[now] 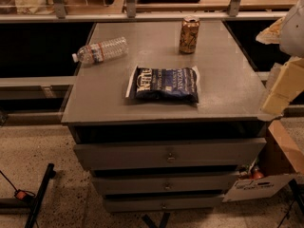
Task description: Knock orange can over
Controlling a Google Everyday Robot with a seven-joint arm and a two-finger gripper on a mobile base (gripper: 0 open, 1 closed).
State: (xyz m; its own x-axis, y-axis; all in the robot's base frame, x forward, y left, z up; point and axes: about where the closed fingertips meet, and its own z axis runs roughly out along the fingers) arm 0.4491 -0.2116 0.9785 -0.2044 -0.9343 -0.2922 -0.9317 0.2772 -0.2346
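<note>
The orange can (189, 34) stands upright near the far right of the grey cabinet top (109, 94); it is orange-brown with pale mottled markings and a shiny silver top. My gripper (278, 91) is the pale cream part at the right edge of the camera view. It hangs beside the cabinet's right side, nearer to me than the can and well apart from it.
A dark blue chip bag (166, 83) lies flat in the middle of the top. A clear plastic water bottle (99, 50) lies on its side at the far left edge. Drawers (168, 153) face me below. A cardboard box (280, 165) sits on the floor at the right.
</note>
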